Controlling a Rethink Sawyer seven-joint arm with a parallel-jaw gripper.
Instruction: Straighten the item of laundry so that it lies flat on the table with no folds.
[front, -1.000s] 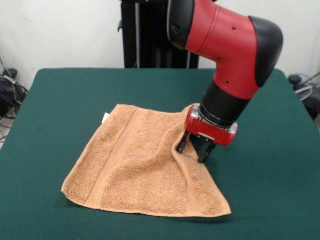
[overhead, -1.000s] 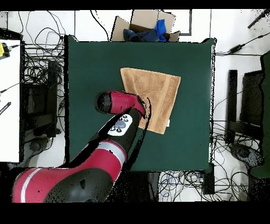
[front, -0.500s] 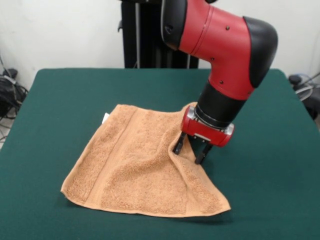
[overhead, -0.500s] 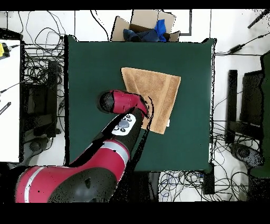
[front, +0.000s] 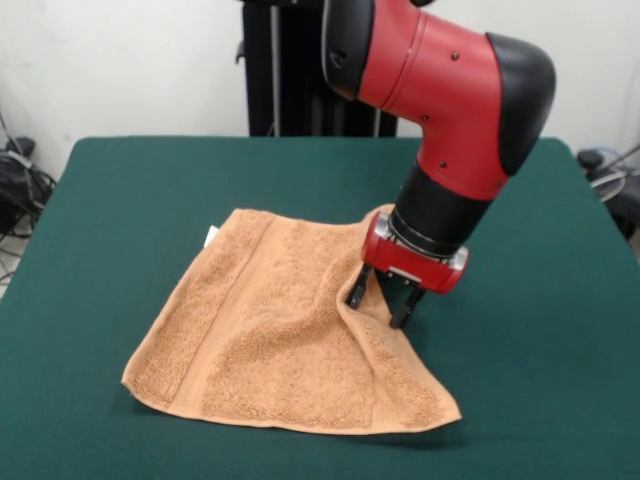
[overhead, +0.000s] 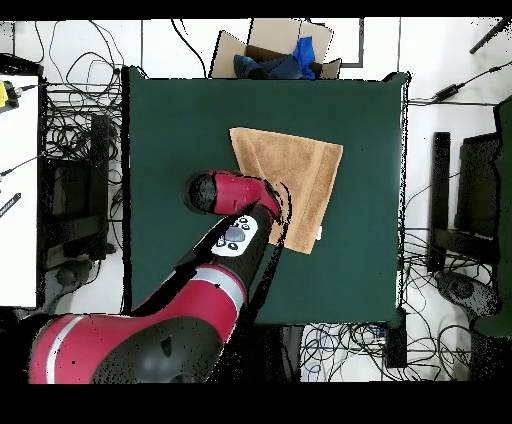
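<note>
The tan terry towel (front: 280, 330) lies spread on the dark green table (front: 120, 200), with a flat woven band near its left side and a small white tag (front: 211, 236) at the far left corner. A raised fold runs along its right part, from the far edge down to the near corner. My gripper (front: 380, 300) is open and stands low at that fold, both fingers on the right side of it, its tips at the cloth. In the overhead view the towel (overhead: 300, 165) shows as an angled rectangle, and the red arm (overhead: 235, 195) covers the gripper and the towel's left edge.
Green table (overhead: 180, 120) surface lies all around the towel. A cardboard box (overhead: 270, 50) with blue cloth stands beyond the table's far edge in the overhead view. Cables and equipment lie on the floor at both sides.
The arm and gripper shifted slightly left over the first half second, then held still. The towel's right fold and near corner moved a little with it.
</note>
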